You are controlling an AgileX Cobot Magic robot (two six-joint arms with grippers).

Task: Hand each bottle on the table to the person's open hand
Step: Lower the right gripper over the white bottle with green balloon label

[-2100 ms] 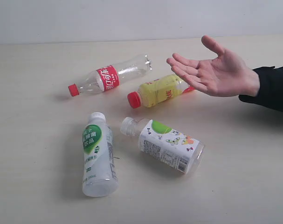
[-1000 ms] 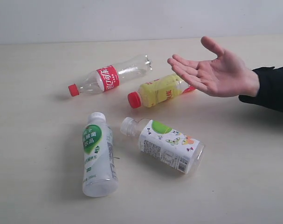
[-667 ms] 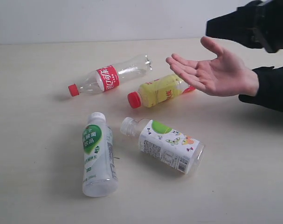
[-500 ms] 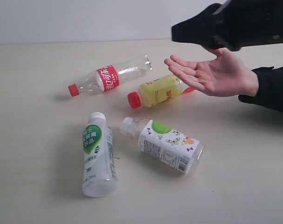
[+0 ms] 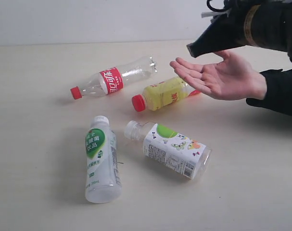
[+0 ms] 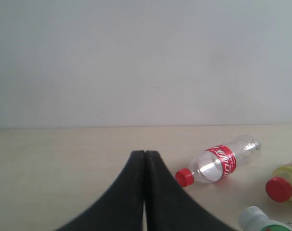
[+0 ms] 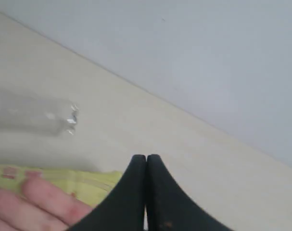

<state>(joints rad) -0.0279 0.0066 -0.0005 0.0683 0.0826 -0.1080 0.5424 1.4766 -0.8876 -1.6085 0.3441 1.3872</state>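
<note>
All the bottles lie on the pale table (image 5: 35, 144). The clear one with red cap and red label (image 5: 113, 79) (image 6: 218, 164) lies at the back, the yellow one with red cap (image 5: 161, 94) (image 7: 83, 185) beside it, under the fingers of the person's open hand (image 5: 218, 76). Nearer the front lie the milky white bottle with green label (image 5: 101, 159) and the clear butterfly-label bottle (image 5: 172, 148). My right gripper (image 5: 191, 49) (image 7: 146, 158) hovers shut and empty above the hand's fingertips. My left gripper (image 6: 145, 153) is shut and empty, short of the red-label bottle's cap; the exterior view does not show it.
The person's dark sleeve (image 5: 280, 91) lies along the right edge of the table. A plain pale wall (image 5: 88, 19) rises behind the table's far edge.
My right arm has come into the exterior view from the upper right and swung leftward above the open hand. The bottles and the hand have stayed put.
</note>
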